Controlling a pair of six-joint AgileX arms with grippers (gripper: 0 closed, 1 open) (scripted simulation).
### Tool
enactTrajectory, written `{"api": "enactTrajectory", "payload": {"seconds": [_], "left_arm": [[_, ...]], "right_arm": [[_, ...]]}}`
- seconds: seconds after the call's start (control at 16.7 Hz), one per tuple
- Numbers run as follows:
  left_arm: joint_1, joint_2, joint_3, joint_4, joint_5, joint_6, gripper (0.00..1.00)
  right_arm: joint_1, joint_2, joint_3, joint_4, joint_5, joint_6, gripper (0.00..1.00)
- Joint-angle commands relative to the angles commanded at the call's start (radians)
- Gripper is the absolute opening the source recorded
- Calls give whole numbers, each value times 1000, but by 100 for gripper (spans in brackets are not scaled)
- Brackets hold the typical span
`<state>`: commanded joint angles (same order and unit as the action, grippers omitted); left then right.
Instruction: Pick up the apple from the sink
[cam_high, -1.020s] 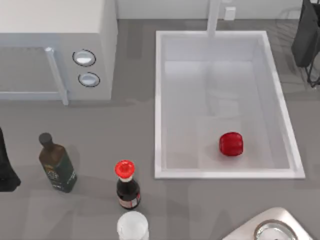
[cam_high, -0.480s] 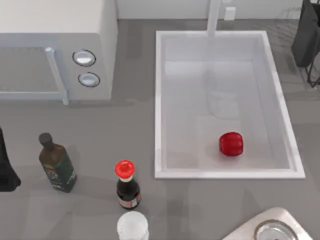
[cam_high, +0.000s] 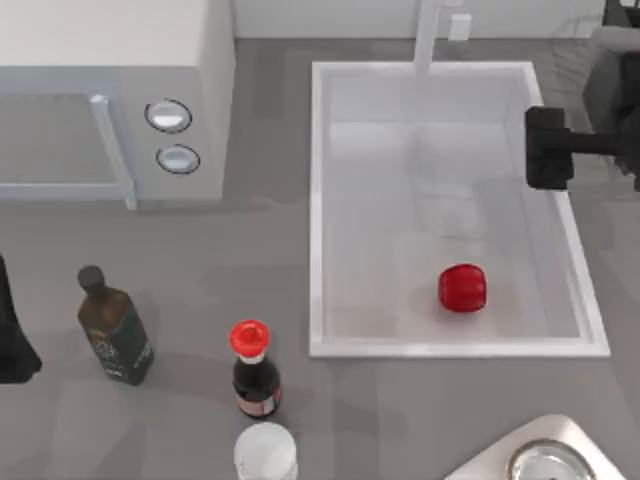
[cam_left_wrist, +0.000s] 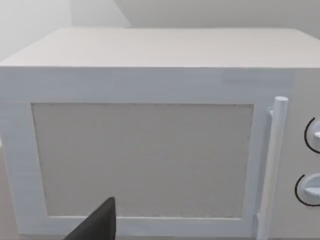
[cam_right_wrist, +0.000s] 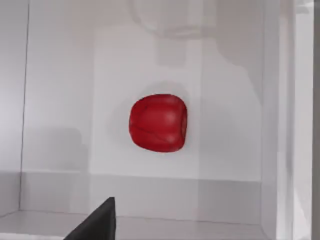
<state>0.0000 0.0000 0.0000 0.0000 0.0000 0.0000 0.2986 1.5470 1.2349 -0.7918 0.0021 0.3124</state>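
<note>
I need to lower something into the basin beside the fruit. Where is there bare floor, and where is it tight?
The sink floor is bare between the faucet post and the apple. The right end effector crowds the right rim.

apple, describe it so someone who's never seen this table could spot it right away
Find the sink, the large white basin right of the microwave. The apple lies on its floor, toward the near right corner. It is small, glossy, solid red and rounded, unlike the red-capped dark bottle standing outside on the counter.
</note>
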Motion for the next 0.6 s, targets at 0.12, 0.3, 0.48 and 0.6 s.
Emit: {"api": "enactTrajectory", "payload": {"seconds": [0.12,0.3,0.48,0.6], "left_arm": [[0,0,0,0,0,0,100],[0,0,0,0,0,0,100],[0,0,0,0,0,0,100],[0,0,0,0,0,0,100]], "right_arm": [[35,196,147,-92,0,36,100],[78,435,325,-206,1,81,100],[106,587,442,-282,1,111,100],[116,634,480,-307,1,121,100]]}}
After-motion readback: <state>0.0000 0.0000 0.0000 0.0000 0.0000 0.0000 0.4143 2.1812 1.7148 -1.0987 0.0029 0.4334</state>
